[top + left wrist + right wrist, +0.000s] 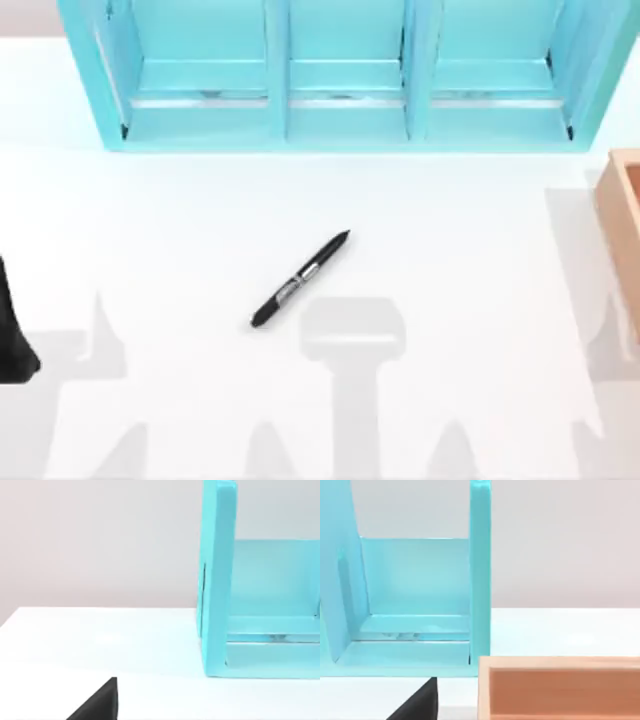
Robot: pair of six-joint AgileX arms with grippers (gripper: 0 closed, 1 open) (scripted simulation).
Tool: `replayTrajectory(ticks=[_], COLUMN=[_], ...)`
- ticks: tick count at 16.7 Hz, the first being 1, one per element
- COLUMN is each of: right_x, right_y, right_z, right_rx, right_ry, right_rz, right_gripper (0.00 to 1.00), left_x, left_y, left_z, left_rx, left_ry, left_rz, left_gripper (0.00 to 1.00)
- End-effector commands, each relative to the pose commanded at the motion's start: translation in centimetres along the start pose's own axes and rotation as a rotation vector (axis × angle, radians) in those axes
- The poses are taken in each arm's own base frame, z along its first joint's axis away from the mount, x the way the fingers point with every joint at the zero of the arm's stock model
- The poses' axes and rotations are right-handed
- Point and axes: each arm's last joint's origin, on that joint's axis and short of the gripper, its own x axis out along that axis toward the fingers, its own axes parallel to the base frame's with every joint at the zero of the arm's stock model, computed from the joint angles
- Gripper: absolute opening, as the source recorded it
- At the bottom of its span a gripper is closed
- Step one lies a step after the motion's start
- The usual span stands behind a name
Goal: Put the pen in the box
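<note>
Pen (300, 279) mid-table (box (622, 205) rightward)

Turquoise shelf unit (340, 80) at table (150, 230) rear, prob. 3 compartments.

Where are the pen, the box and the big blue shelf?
pen (300, 279): top view, on its silver-grey middle band.
box (560, 687): right wrist view, on its tan inner wall.
blue shelf (340, 125): top view, on its bottom board.

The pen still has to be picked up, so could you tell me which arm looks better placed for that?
Probably the right. The pen lies near the table's middle, about equally far from both sides, but the box sits at the right edge, so the right arm's carry would be shorter.
</note>
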Motion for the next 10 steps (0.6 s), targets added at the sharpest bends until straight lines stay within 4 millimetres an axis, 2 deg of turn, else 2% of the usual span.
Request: replayTrajectory(ticks=[3, 5, 10], right_x=[0.0, 0.0, 1.2], right_y=[0.0, 0.1, 0.8], right_z=[0.2, 1.2, 6.4], right_rx=[0.008, 0.049, 0.266], right_ry=[0.004, 0.026, 0.207], right_rz=[0.002, 0.013, 0.047], right_gripper=[1.0, 1.0, 1.0], left_x=[0.0, 0.0, 0.0], left_y=[0.0, 0.0, 0.0], left_z=[0.0, 0.0, 0.0], left_rx=[0.0, 0.0, 0.0], left_ry=[0.0, 0.0, 0.0], left_rz=[0.0, 0.0, 0.0], left_gripper=[1.0, 1.0, 1.0])
